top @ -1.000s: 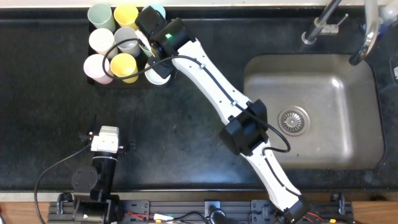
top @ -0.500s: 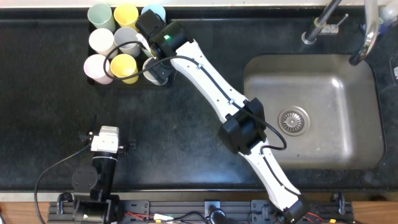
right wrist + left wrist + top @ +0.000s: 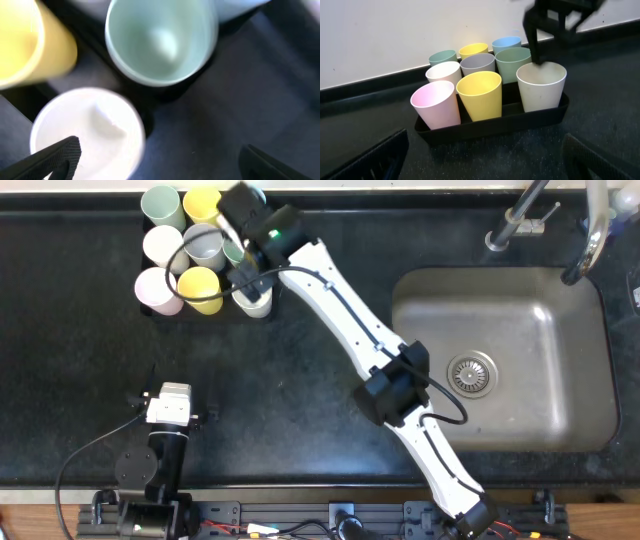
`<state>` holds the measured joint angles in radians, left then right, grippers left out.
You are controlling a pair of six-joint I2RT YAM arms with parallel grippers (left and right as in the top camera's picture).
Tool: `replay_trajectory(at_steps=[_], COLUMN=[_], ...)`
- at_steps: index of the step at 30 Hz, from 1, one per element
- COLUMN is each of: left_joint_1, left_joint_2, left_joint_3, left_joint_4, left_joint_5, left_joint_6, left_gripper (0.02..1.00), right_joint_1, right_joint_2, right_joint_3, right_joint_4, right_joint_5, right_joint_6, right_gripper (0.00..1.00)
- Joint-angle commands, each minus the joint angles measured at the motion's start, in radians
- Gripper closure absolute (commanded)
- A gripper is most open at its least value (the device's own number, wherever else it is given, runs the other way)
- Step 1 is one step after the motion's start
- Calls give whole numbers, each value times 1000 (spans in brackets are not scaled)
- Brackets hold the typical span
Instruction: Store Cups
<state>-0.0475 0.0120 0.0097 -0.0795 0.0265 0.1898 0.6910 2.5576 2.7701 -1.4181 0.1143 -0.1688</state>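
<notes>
Right end effector (image 3: 157,155) spread wide above cream cup (image 3: 87,132); top cut off in left wrist view.

No writing, number, label or sign can be read. The cups (image 3: 479,95) have plain sides, and the black tray (image 3: 510,122) holding them bears no legible mark.
</notes>
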Motion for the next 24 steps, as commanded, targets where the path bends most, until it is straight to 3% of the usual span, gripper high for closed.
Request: replay_trajectory(at_steps=[1, 5, 8, 12, 15, 19, 24], left_joint_1=[-6, -6, -6, -6, -6, -6, -6], left_joint_2=[-9, -9, -9, -9, -9, -9, -9], left_joint_3=[-2, -2, -2, -2, -2, -2, -2], left_joint_4=[-3, -3, -3, -3, -3, -3, -3], left_joint_5=[2, 2, 2, 2, 2, 2, 2], left_joint_6=[-11, -11, -11, -11, -11, -11, -11], left_gripper=[20, 20, 20, 20, 20, 20, 20], right_joint_1=[-41, -89, -155, -252, -323, -418, -496], right_joint_2=[-3, -4, -87, -202, -312, -534, -895], right_joint_3=[187, 377, 367, 364, 301, 14, -602], right_joint_4=[-13, -86, -169, -272, -272, -272, -268], right_joint_5=[74, 154, 156, 158, 203, 197, 162], right_joint_6=[14, 62, 127, 126, 174, 201, 298], right_gripper=[5, 3, 3, 3, 3, 3, 3])
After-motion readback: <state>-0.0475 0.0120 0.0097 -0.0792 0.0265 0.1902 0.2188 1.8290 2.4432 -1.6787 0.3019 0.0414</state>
